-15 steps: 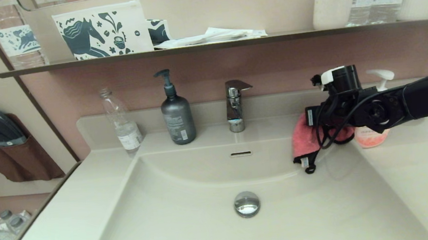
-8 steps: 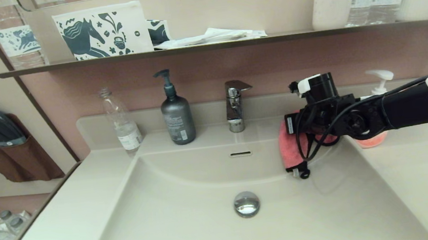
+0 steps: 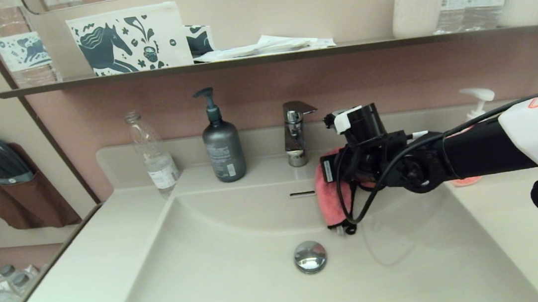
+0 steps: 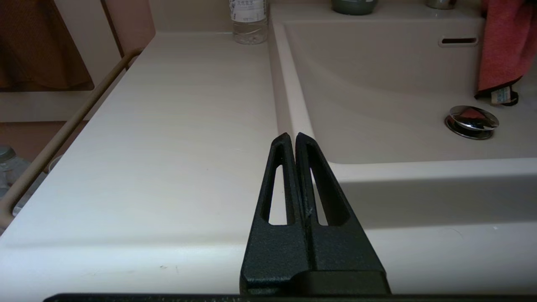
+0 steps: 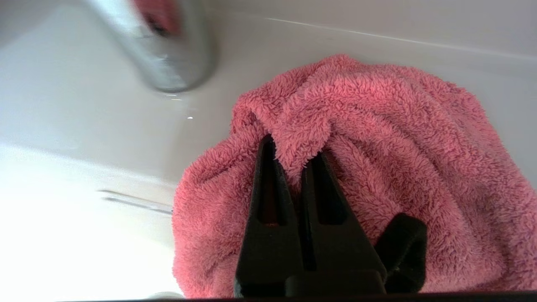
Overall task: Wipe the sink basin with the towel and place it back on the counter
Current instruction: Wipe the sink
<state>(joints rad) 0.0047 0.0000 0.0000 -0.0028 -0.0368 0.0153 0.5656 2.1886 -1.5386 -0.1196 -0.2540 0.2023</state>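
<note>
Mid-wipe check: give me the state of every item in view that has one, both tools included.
Right tool: shut on the towel, over the basin's back.
Towel: bunched, hanging against the basin's back wall.
Left tool: shut, empty, by the counter.
Sink basin: no water visible.
Drain plug: cannot tell.
Faucet: not running.

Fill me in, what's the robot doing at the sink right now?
The right hand is shut on the towel, pinching a fold of it, and holds it over the back of the sink basin, just right of the overflow slot and behind the drain plug. The towel hangs down toward the basin floor; contact with the surface can't be confirmed. The left hand is shut and empty, parked at the near edge of the counter.
</note>
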